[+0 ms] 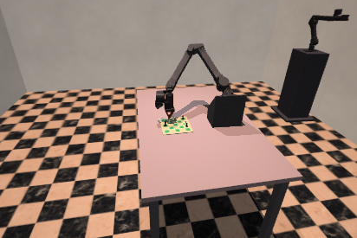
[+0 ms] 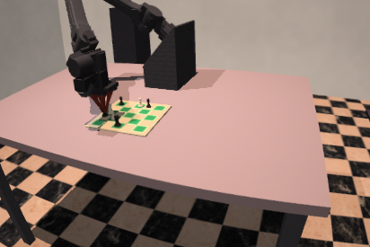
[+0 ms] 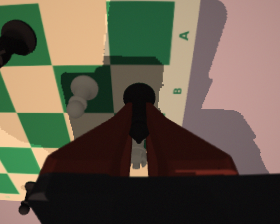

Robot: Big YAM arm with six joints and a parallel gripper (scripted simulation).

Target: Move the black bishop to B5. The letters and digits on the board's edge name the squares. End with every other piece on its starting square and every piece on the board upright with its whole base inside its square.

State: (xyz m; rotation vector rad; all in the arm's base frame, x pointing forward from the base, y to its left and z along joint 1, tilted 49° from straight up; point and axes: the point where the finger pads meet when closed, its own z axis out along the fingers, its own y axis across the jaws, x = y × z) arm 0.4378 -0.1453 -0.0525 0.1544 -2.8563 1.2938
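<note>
My gripper (image 3: 139,111) (image 2: 105,109) (image 1: 170,117) has dark red fingers and is shut on the black bishop (image 3: 139,96) (image 2: 105,113). It holds the bishop upright, low over a shaded square in the row marked B (image 3: 177,91), at the edge of the small green and cream board (image 3: 76,30) (image 2: 158,113) (image 1: 178,131). A white pawn (image 3: 81,94) stands on the neighbouring green square. In the wrist view a black piece (image 3: 13,40) stands at the upper left. A pale piece (image 3: 137,156) shows between the fingers, behind the bishop.
Other black pieces (image 2: 117,121) (image 2: 121,101) (image 2: 148,102) and a white piece (image 2: 140,101) stand on the board. The arm's dark base block (image 2: 172,58) (image 1: 226,110) stands behind the board on the pink table (image 2: 233,130). A dark pillar (image 1: 303,82) stands beyond the table.
</note>
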